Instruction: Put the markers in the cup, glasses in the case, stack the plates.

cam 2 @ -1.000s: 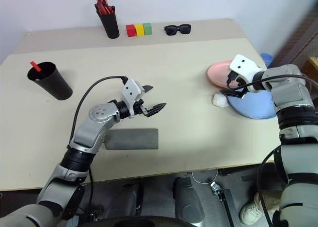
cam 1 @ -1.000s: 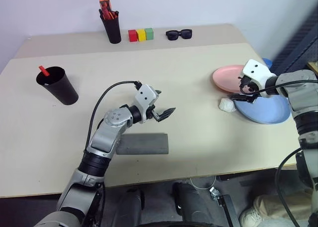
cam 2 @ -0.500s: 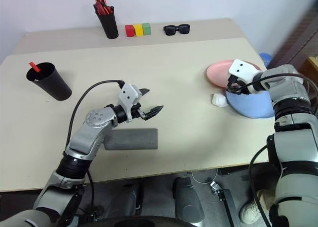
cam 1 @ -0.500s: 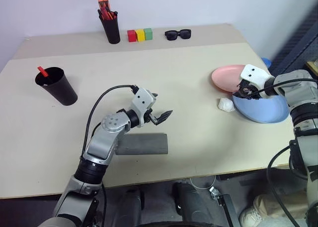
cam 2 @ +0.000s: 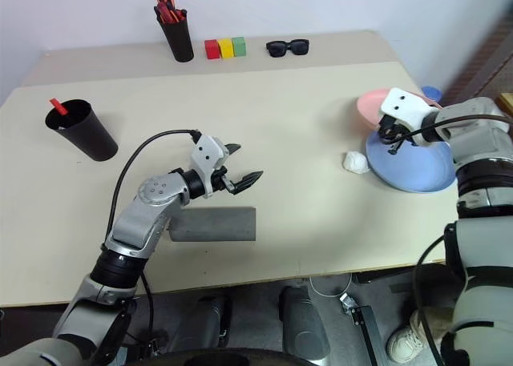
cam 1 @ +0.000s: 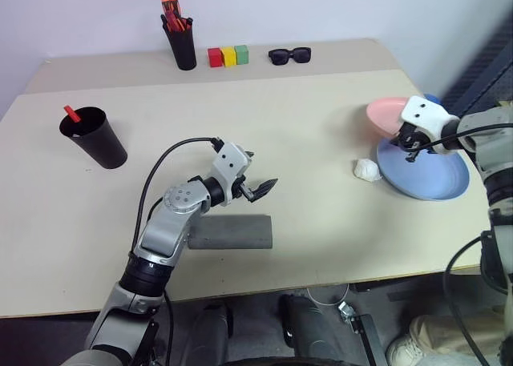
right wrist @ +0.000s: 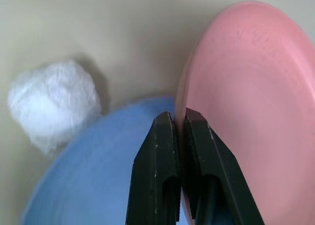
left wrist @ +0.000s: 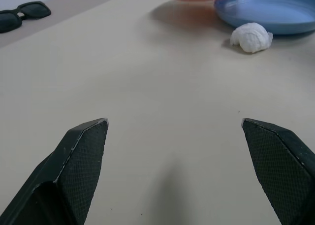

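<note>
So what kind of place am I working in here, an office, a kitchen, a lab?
Most likely a lab or test room, not a home. A plain beige table stands against a bare white wall, laid out with staged props: coloured blocks, a pen holder, sunglasses.

Silver-grey arms, white wrist housings, black cables, black fingers (left wrist: pixel 83 158).

A beige table (cam 1: pixel 304 118) carries a black cup (cam 1: pixel 94 138), a grey case (cam 1: pixel 232 231), a white wad (cam 1: pixel 367 169) beside a blue plate (cam 1: pixel 429 178), and, along the back edge, a pen holder (cam 1: pixel 182 44), three coloured blocks (cam 1: pixel 228 56) and sunglasses (cam 1: pixel 289 55)
</note>
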Available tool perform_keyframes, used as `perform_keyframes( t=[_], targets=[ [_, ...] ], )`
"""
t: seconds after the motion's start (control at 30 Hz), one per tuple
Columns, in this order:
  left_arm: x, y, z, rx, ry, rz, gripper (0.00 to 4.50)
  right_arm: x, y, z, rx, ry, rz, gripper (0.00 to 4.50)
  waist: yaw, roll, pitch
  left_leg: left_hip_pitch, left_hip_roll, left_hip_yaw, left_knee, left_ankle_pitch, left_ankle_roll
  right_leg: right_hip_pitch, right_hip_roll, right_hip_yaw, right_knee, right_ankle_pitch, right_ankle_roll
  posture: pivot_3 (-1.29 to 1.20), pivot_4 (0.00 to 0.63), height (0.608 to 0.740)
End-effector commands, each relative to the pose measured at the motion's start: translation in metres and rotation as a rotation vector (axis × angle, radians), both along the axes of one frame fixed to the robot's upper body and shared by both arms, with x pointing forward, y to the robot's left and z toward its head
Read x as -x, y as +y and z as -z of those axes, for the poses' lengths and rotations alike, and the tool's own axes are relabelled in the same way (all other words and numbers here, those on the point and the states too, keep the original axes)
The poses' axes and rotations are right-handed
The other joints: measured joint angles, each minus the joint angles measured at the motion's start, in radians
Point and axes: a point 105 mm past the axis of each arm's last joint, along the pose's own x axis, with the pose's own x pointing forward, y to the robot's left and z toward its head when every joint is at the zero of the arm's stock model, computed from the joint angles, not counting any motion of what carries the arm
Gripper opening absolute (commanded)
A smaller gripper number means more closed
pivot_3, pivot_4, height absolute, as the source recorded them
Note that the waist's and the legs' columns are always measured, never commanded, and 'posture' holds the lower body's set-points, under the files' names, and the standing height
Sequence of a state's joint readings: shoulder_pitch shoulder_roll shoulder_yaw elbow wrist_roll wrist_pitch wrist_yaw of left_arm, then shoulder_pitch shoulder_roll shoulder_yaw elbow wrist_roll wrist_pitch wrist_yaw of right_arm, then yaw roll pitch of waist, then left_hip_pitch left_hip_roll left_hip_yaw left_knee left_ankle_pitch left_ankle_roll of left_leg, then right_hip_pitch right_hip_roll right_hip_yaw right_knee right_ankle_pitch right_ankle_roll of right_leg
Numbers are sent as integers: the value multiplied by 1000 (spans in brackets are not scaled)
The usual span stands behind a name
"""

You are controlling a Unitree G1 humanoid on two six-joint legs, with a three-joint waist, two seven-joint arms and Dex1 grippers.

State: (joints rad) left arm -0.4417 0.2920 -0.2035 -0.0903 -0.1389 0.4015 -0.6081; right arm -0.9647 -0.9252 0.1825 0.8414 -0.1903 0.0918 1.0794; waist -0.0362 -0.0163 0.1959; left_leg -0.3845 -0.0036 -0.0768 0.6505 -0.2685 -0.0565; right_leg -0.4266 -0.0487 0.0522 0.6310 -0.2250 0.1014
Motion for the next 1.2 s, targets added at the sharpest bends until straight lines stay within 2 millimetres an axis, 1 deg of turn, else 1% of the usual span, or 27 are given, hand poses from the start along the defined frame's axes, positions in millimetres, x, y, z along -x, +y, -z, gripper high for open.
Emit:
perform_keyframes(
  t=[0.03,0.13,0.27,0.43,0.57,0.67,0.7,0.73,0.83,0.9,1.0,1.03,1.13,1.2],
  targets=[
    [2,-5,-11,11,-49,28,4500,14,-6,-26,-32,-62,18,174,0,0,0,0,0,0,0,0,0,0,0,0,0,0,0,0,150,740],
    [0,-8,-10,9,-49,38,4500,31,-9,-27,-54,-45,40,174,1,0,0,0,0,0,0,0,0,0,0,0,0,0,0,0,150,740],
    [-2,-11,-9,8,-49,57,4500,55,-5,-17,-91,-10,70,174,0,1,0,0,0,0,1,0,0,0,0,0,1,0,0,0,150,740],
    [-4,-13,-10,7,-53,70,4500,73,9,-2,-152,15,89,174,-3,2,-1,1,0,0,1,0,0,0,0,0,1,0,0,0,150,740],
    [-6,-14,-10,6,-57,74,4500,79,18,6,-177,33,86,174,-3,2,-1,0,0,0,2,0,0,0,0,0,1,0,0,0,150,740],
    [-5,-14,-10,6,-57,76,4500,80,19,11,-167,37,88,1003,-1,2,-1,0,0,0,2,0,0,0,1,0,1,0,0,0,150,740],
    [-5,-14,-10,6,-57,76,4500,77,18,9,-168,18,101,1397,0,2,-1,0,0,0,2,0,0,0,0,0,1,0,0,0,150,740],
    [-5,-13,-9,5,-56,75,4500,74,16,7,-167,-6,118,1952,0,2,-1,0,0,0,2,0,0,0,0,0,1,0,0,0,150,740],
    [-5,-12,-9,3,-55,71,4500,68,10,4,-178,-43,166,3415,1,2,-1,0,0,0,2,0,0,0,0,0,1,0,0,0,150,740],
    [-4,-12,-9,3,-55,69,4500,64,12,-1,-204,-73,170,3415,1,2,-1,0,0,0,2,0,0,0,0,0,1,0,0,0,150,740],
    [-4,-11,-8,3,-54,65,4500,58,31,-15,-276,-126,93,3415,-4,2,-1,0,0,0,2,0,0,0,1,0,1,0,0,0,150,740],
    [-4,-11,-8,3,-54,64,4500,58,41,-17,-299,-118,47,3415,-4,2,-1,0,0,0,2,0,0,0,1,0,1,0,0,0,150,740],
    [-3,-11,-7,4,-53,60,4500,60,64,-11,-300,-67,-73,3415,-2,2,-1,0,0,0,2,0,0,0,1,0,1,0,0,0,150,740],
    [-3,-11,-7,4,-54,59,4500,59,71,-3,-284,-40,-107,3415,0,2,-1,0,0,0,2,0,0,0,1,0,1,0,0,0,150,740]
  ],
)
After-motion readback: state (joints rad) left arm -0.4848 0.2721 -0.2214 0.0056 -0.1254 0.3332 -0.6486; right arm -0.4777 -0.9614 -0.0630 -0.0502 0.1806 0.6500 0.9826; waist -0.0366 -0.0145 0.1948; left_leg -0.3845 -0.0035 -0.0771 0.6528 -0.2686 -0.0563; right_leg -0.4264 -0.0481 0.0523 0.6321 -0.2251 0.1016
